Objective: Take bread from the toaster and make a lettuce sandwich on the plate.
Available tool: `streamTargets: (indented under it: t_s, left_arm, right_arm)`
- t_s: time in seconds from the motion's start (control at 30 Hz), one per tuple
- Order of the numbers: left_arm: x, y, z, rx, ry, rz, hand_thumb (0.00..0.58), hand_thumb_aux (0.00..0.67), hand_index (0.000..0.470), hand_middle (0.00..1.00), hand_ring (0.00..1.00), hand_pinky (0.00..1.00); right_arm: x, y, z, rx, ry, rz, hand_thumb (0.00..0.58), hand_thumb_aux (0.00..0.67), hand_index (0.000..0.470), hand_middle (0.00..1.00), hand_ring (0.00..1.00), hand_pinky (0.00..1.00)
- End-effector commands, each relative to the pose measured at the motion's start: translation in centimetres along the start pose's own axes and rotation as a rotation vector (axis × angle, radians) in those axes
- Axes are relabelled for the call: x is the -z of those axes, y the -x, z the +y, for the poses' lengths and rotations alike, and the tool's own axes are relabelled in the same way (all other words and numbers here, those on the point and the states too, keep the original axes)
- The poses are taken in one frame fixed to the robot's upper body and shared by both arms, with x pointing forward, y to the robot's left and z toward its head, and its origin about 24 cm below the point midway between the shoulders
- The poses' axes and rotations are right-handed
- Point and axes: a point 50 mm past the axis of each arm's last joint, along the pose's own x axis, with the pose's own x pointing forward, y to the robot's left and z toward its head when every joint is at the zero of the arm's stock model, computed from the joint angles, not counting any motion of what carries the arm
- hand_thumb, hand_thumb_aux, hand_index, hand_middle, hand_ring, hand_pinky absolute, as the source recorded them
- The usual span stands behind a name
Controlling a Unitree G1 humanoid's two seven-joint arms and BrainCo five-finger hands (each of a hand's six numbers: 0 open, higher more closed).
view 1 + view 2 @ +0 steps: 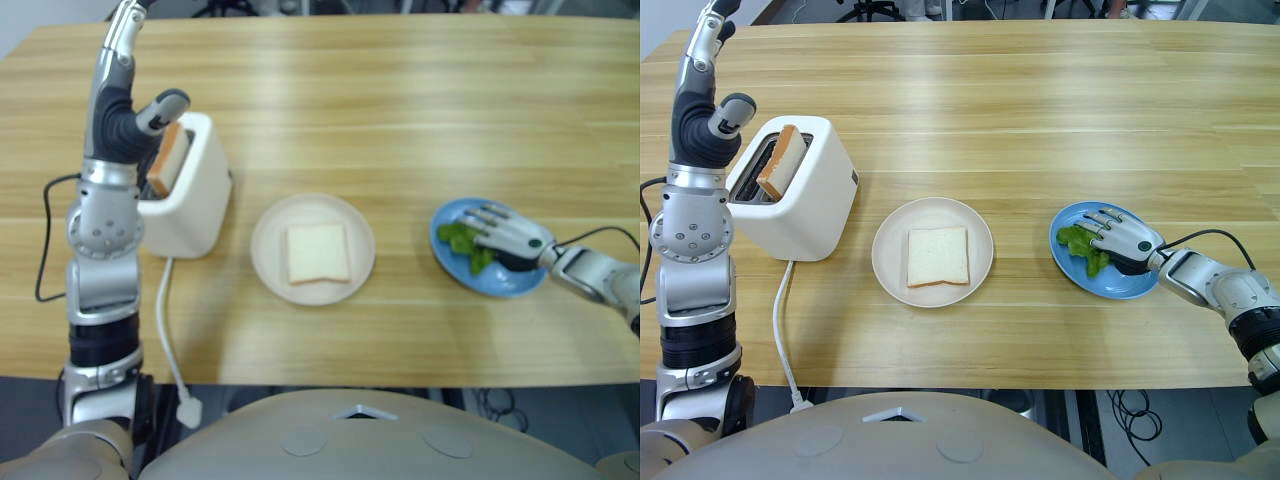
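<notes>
Wooden table (1040,100) before me: my left hand (695,120) stands open and upright beside the toaster (810,215), a bread slice (780,160) poking from its slot. A second slice (937,256) lies on the cream plate (890,270). My right hand (1122,238) rests, fingers spread flat, on the lettuce (1075,242) in the blue dish (1110,285).

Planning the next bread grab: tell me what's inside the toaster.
One bread slice stands tilted in a slot of the toaster, its top poking out. Its lower part is hidden by the toaster's walls; the slot beside it looks dark, its depth unseen.
</notes>
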Motion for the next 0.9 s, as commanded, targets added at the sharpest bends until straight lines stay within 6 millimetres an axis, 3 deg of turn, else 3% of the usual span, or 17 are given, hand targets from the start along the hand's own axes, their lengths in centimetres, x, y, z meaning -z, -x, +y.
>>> streamTargets:
  t_s: [0.03, 0.53, 0.77, 0.9]
  left_arm:
    - [-0.1, 0.0, 0.1, 0.009, -0.004, 0.001, 0.0, 0.0, 0.0, 0.0, 0.0, 0.0]
    - [0.0, -0.6, -0.3, 0.007, 0.0, -0.012, 0.0, 0.0, 0.0, 0.0, 0.0, 0.0]
    - [-0.1, -0.9, -0.5, 0.005, 0.005, -0.022, 0.0, 0.0, 0.0, 0.0, 0.0, 0.0]
    - [-0.1, -1.1, -0.7, 0.005, 0.009, -0.028, 0.0, 0.0, 0.0, 0.0, 0.0, 0.0]
  right_arm:
    - [-0.2, -0.2, 0.1, 0.05, -0.011, 0.012, 0.58, 0.67, 0.46, 1.0, 1.0, 1.0]
    - [1.4, 0.3, -0.8, 0.221, -0.004, 0.134, 0.58, 0.67, 0.46, 1.0, 1.0, 1.0]
    - [2.1, 0.4, -2.1, 0.312, 0.012, 0.165, 0.58, 0.67, 0.46, 1.0, 1.0, 1.0]
    - [1.8, -0.1, -3.8, 0.4, 0.028, 0.145, 0.58, 0.67, 0.46, 1.0, 1.0, 1.0]
